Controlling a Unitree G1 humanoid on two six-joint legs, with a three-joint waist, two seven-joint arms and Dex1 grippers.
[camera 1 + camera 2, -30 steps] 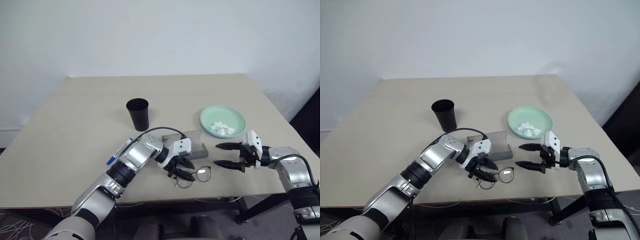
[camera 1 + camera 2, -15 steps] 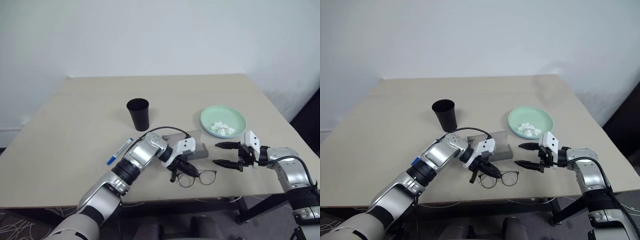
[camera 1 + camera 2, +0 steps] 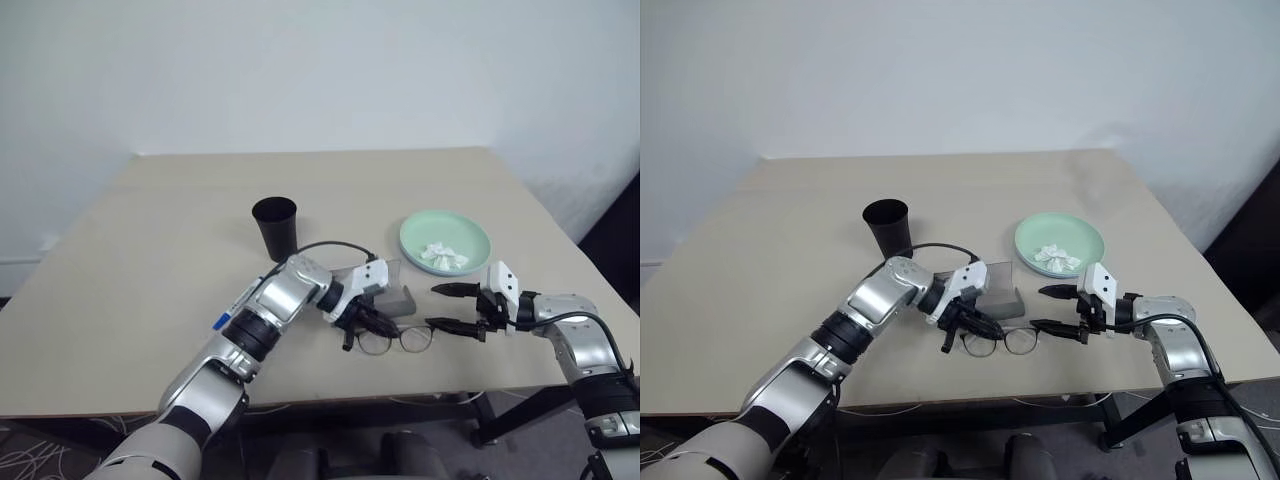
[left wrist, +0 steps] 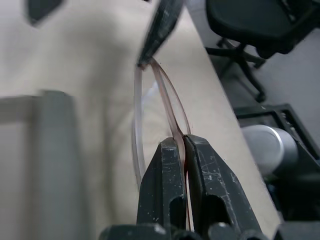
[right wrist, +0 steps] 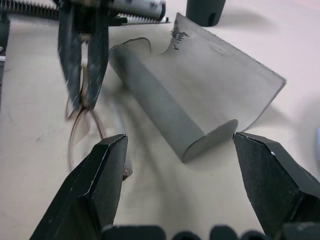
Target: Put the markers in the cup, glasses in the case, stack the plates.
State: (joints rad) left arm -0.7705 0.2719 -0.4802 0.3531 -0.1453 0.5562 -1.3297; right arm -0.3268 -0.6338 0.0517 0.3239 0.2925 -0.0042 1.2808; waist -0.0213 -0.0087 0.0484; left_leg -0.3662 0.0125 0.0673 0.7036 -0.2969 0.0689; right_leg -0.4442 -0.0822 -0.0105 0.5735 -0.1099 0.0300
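Note:
My left gripper (image 3: 374, 321) is shut on the middle of the wire-rimmed glasses (image 3: 397, 339), holding them low over the table just in front of the grey case (image 3: 388, 291). The case's lid stands open. In the left wrist view my fingers (image 4: 165, 170) pinch the thin frame (image 4: 170, 112). My right gripper (image 3: 455, 309) stands open just right of the glasses, its lower finger close to their right end. The black cup (image 3: 274, 227) stands behind the case to the left. A marker (image 3: 226, 314) lies left of my left arm, partly hidden. The mint green plate (image 3: 446, 241) sits back right.
A crumpled white scrap (image 3: 443, 256) lies in the mint green plate. The table's front edge (image 3: 400, 392) runs close below both grippers. An office chair (image 4: 250, 30) stands on the floor beyond that edge.
My left gripper closed on the glasses, then raised them slightly and carried them toward the case and my right gripper. The right gripper stayed open in place.

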